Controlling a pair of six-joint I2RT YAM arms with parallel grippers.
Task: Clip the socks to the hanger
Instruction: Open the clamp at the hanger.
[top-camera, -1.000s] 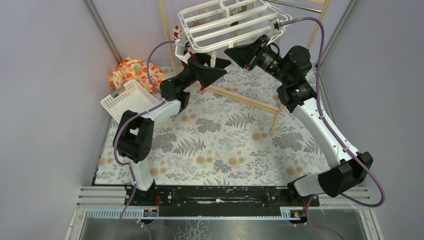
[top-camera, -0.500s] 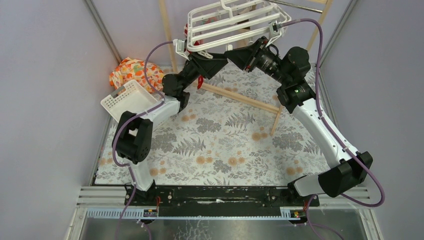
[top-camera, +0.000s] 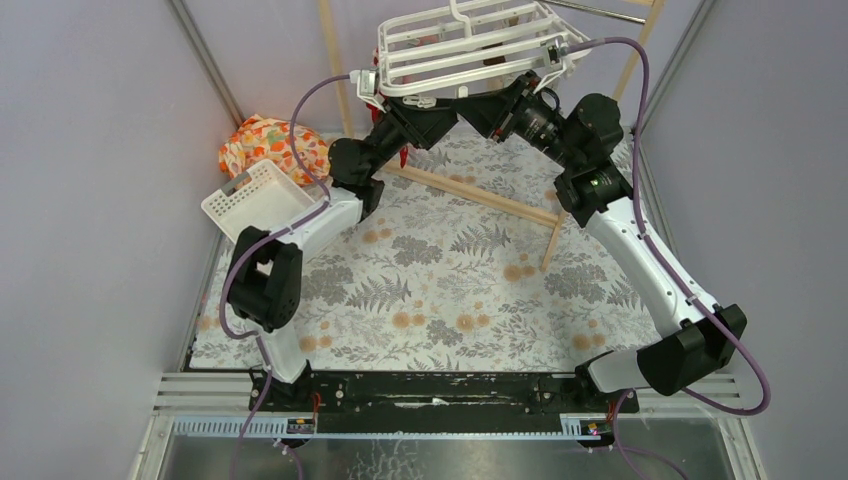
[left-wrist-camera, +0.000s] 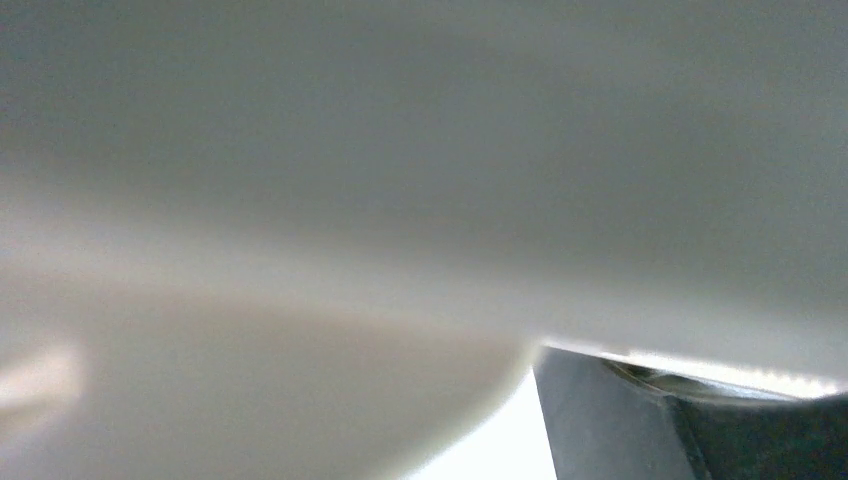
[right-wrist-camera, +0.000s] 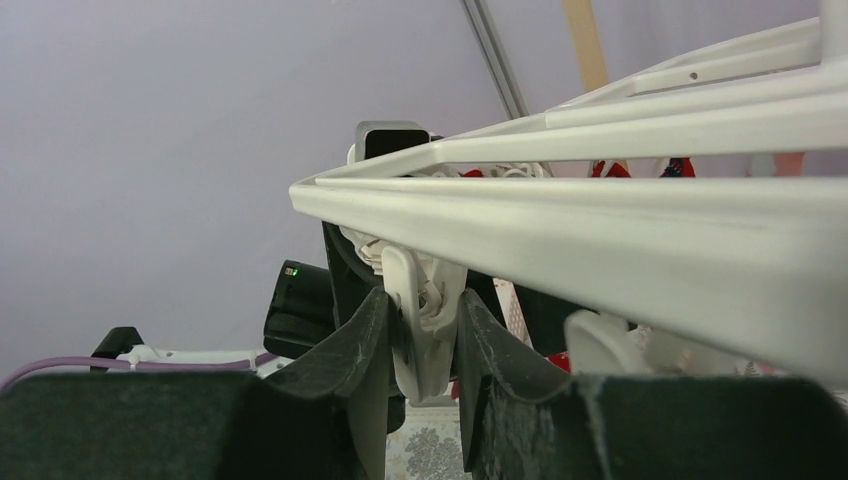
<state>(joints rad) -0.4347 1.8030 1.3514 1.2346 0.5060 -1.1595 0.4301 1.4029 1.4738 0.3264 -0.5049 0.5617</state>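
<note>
The white grid hanger hangs at the top centre, with both grippers under it. My right gripper is shut on a dangling white clip, its dark fingers pressing the clip from both sides below the hanger's bars. My left gripper is pushed up against the hanger's near left edge, and a strip of red sock hangs from it. The left wrist view is filled by blurred white plastic, with one dark finger at lower right. Red sock cloth shows beyond the bars. The striped sock is hidden.
An orange floral cloth bundle lies at the back left, beside a white slotted basket. A wooden rack bar crosses the patterned table under the arms, with upright poles behind. Grey walls close both sides.
Only my left gripper has moved, rising slightly and shifting sideways under the hanger. The hanger has shifted right and up. The red sock strip rose with the left gripper.
</note>
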